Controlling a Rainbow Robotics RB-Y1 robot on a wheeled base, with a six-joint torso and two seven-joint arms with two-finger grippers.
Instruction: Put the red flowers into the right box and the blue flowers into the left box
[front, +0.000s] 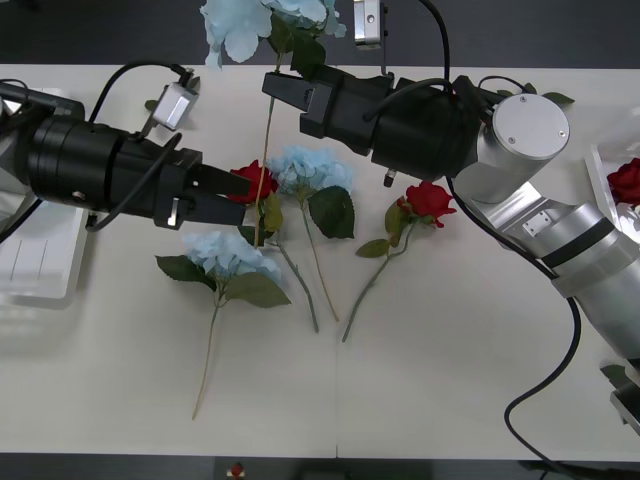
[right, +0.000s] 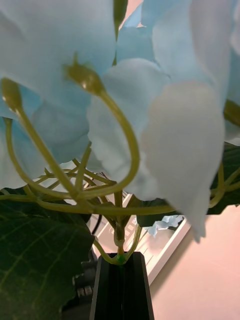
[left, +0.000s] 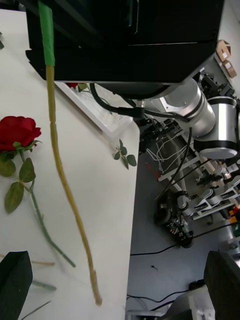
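Above the far middle of the table (front: 450, 400), your right gripper (front: 272, 92) is clamped on the stem of one of the blue flowers (front: 240, 22). From the right wrist view, the two black fingers (right: 107, 287) press together around that stem just under the pale-blue bloom, which fans out right in front of the camera with a big dark leaf beside it. In the front view its long stem hangs straight down from the gripper toward the table, and the left wrist view shows the same stem (left: 60, 165) dangling free, green at the grip and yellowish below.

Your left gripper (front: 240, 195) reaches in high from the left with its black fingers (left: 15, 280) spread apart, holding nothing. Its tips sit well above a red rose (front: 258, 180) lying on the table. A second blue bloom (front: 308, 168) lies just beyond that rose, and a third (front: 230, 255) lies nearer you, below the left gripper. Another red rose (front: 430, 198) lies to the right of centre, under your right arm.

At the table's right edge you can see the right box (front: 600, 180) with a red rose (front: 628, 180) already in it. The left box (front: 40, 255) sits at the left edge, behind your left arm.
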